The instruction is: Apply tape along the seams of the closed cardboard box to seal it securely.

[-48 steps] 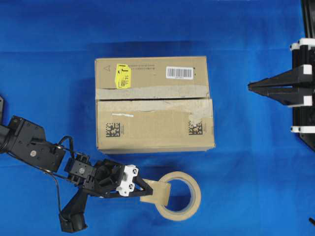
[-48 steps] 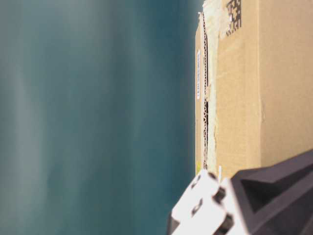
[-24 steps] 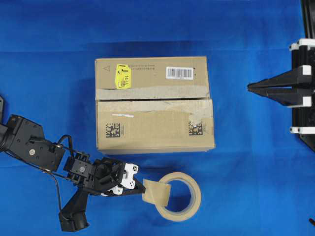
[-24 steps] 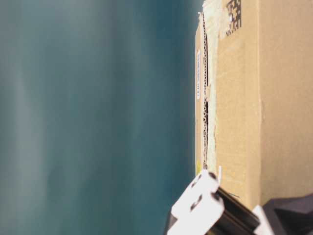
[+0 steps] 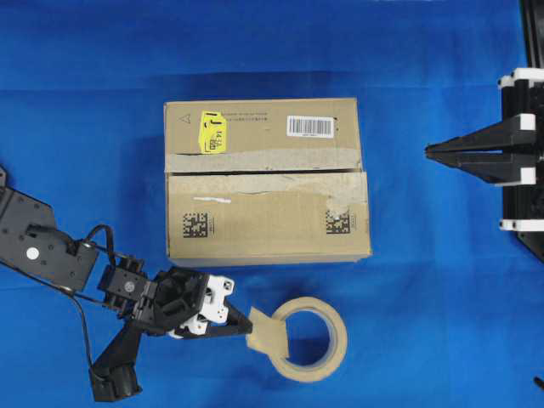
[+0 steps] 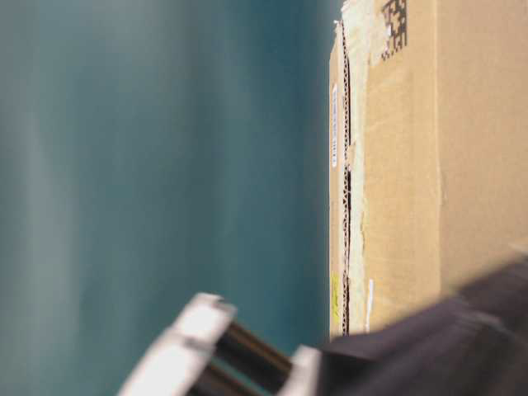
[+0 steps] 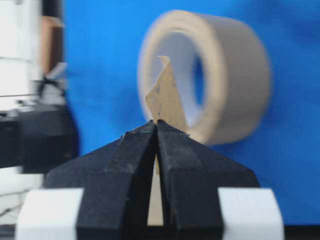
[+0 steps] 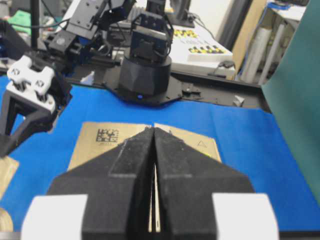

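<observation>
The cardboard box [image 5: 263, 183] lies in the middle of the blue cloth, its seams [image 5: 263, 172] running left to right along old torn tape. In front of it my left gripper [image 5: 248, 327] is shut on the tape [image 5: 269, 335], a short tan piece sticking out from the fingertips towards the roll. In the left wrist view the tape [image 7: 165, 97] stands edge-up above my left gripper [image 7: 157, 121]. My right gripper [image 5: 427, 150] hovers shut to the right of the box, well apart from it, with nothing in it. The right wrist view shows my right gripper [image 8: 153, 129] pointing at the cardboard box [image 8: 95, 137].
A tan tape roll [image 5: 336, 336] lies flat on the cloth just right of the held piece, seen close behind it as the tape roll [image 7: 240, 90]. The table-level view shows the box's side [image 6: 396, 165] and my blurred left arm at the bottom.
My left gripper has closed on the tape piece and rolled at the wrist. The piece now looks narrower and tilted. The arm's elbow dropped left. The right arm stayed still.
</observation>
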{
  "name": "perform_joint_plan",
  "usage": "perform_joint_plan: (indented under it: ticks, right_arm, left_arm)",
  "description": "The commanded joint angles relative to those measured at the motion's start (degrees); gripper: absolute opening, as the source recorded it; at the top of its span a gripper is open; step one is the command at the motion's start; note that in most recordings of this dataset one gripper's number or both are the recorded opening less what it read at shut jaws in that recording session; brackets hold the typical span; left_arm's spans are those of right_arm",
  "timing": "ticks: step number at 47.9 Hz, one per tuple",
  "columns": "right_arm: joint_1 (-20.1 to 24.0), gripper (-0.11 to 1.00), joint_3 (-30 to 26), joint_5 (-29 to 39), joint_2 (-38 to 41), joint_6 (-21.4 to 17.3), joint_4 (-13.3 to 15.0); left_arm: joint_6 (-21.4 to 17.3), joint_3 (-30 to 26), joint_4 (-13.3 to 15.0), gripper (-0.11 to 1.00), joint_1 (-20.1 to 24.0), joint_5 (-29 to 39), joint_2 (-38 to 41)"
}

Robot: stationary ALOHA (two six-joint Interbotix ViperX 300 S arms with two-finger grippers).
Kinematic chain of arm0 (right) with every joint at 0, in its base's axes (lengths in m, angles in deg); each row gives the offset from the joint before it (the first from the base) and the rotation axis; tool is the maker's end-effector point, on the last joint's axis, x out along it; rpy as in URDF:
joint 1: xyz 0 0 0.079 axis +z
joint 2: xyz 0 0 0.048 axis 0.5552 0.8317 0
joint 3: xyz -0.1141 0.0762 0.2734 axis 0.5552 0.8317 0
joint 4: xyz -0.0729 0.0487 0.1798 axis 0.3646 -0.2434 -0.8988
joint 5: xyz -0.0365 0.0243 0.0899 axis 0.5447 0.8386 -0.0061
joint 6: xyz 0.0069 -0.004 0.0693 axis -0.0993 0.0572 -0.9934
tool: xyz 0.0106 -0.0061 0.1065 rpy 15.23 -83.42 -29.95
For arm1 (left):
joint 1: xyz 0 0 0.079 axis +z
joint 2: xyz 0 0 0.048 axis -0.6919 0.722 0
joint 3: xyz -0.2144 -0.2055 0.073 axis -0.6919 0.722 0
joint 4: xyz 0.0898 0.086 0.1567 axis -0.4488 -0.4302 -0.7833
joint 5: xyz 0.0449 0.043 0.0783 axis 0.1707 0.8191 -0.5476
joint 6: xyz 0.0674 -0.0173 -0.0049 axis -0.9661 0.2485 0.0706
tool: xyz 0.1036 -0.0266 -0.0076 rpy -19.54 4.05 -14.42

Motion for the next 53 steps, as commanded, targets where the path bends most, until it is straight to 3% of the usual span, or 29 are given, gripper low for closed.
perform_joint_plan:
  ticks: [1, 20, 34, 43, 53]
  right_arm:
    - [-0.1, -0.01, -1.7, -0.2, 0.3, 0.1, 0.1]
    - [-0.1, -0.01, -1.7, 0.9, 0.5, 0.1, 0.1]
    - [-0.1, -0.01, -1.7, 1.1, 1.1, 0.1, 0.1]
    - [-0.1, -0.01, -1.7, 1.1, 2.3, 0.1, 0.1]
    - [0.0, -0.01, -1.7, 1.0, 3.0, 0.4, 0.1]
  left_arm:
    - [-0.1, -2.7, -0.1, 0.00, 1.1, -0.2, -2.6]
    - [-3.3, -9.6, -0.7, 0.00, 3.8, -0.9, -2.1]
    - [-7.9, -7.6, -0.7, 0.00, 11.4, -0.5, -6.6]
    - [-8.3, -4.9, -0.9, 0.00, 18.5, -0.5, -8.4]
    - [-10.0, -3.0, -1.1, 0.00, 22.0, -0.3, -9.8]
